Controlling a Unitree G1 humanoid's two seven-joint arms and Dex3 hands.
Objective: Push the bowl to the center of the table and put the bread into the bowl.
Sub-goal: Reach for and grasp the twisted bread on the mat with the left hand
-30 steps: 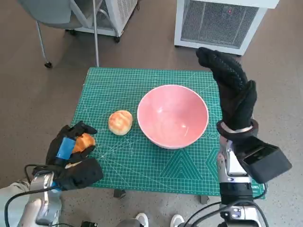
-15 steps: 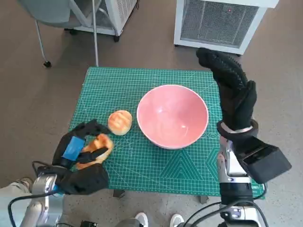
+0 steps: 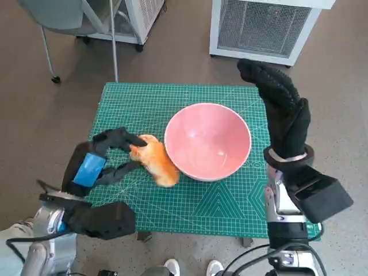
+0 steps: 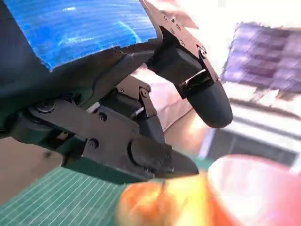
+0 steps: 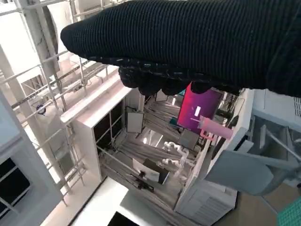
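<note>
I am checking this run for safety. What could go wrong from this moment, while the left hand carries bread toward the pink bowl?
1. The left hand holds the bread low beside the bowl; it may strike the rim and push the bowl aside, as the raised right hand does not steady it.
2. A second bread seems to lie by the fingers; it may be knocked away.
3. Both views are blurred there, so the hold could be loose.
</note>
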